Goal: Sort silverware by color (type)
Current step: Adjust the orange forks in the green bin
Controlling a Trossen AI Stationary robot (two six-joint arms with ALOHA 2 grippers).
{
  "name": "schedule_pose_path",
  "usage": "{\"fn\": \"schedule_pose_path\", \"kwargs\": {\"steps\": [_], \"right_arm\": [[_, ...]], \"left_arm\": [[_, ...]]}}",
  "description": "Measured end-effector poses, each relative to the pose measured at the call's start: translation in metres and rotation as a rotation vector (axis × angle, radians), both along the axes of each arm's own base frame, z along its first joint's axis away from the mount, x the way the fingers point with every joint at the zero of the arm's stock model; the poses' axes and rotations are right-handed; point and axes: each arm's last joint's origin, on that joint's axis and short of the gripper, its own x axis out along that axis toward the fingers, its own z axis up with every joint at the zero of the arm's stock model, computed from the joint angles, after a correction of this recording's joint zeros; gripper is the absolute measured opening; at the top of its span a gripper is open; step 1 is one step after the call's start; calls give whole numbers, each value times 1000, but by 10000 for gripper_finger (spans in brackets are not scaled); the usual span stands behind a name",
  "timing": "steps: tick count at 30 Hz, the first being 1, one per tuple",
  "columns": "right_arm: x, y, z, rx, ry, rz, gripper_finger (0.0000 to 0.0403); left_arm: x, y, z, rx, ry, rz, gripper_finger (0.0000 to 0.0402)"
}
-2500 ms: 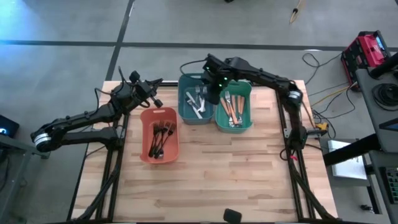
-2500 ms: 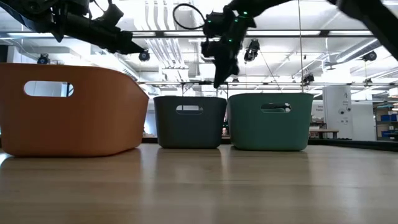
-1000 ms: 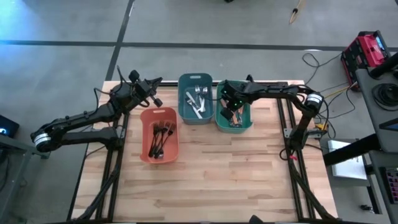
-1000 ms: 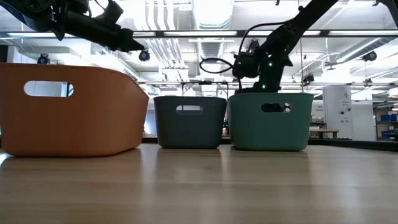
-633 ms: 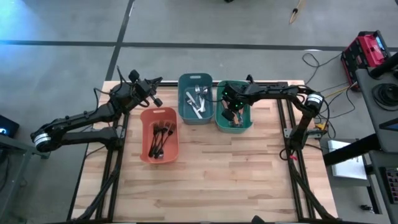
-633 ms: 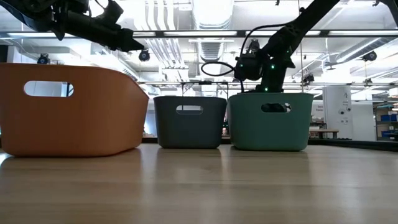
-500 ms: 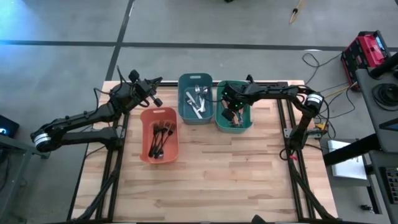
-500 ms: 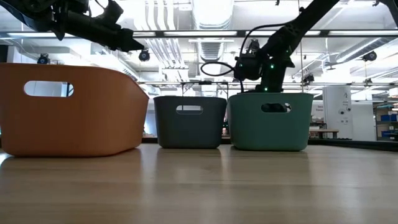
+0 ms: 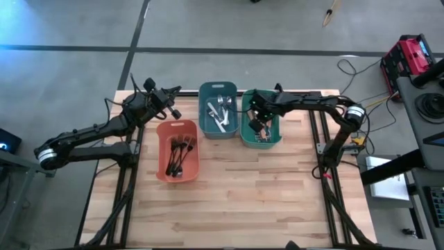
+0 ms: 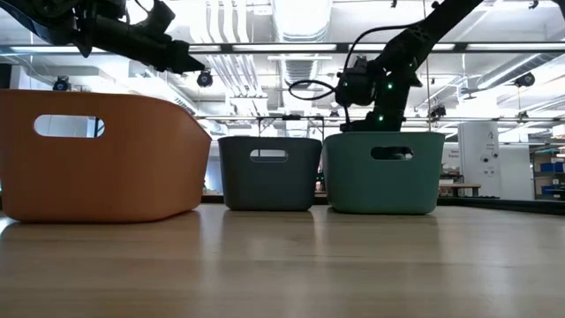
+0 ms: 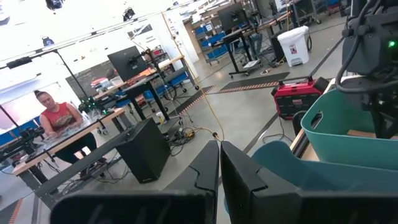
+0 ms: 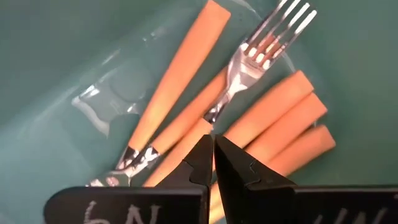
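Observation:
Dark bronze forks (image 9: 179, 150) lie in the salmon bin (image 9: 159, 163). Plain silver pieces (image 9: 220, 111) lie in the blue bin (image 9: 204, 119). Orange-handled forks (image 12: 180, 81) lie in the green bin (image 9: 279, 133). My right gripper (image 12: 213, 138) reaches down into the green bin (image 10: 381, 172), shut just over one fork's neck; in the low view the bin wall hides its fingertips. My left gripper (image 11: 219, 146) is shut and holds nothing. It hangs in the air beyond the salmon bin's far left corner (image 9: 173, 94). My right gripper is empty, just over an orange-handled fork's silver neck (image 12: 216, 115), where neck meets handle. It comes from above, pointing down. The fork lies flat on the other orange handles in the green bin, tines (image 12: 283, 25) pointing away.
The three bins stand side by side on the far half of the wooden table (image 9: 250, 201); the near half is bare wood. The green bin's walls (image 12: 74, 56) close in around my right gripper. Beyond the table a person sits at a desk (image 11: 59, 118).
The right gripper has come down from above the rims of the blue and green bins into the green bin. Over the last second it has stayed low there with only a small shift. Its fingers remain shut.

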Motion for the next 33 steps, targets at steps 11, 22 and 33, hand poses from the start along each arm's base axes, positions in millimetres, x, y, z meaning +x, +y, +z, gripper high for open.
{"fn": "schedule_pose_path", "kwargs": {"steps": [11,22,33], "right_arm": [[-7,5,-7,45,43,28,9],[-6,4,-7,57,23,9,9],[-7,-2,-3,77,-12,-102,9]], "left_arm": [[0,0,0,0,0,0,0],[0,0,0,0,0,0,0],[0,0,0,0,0,0,0]]}}
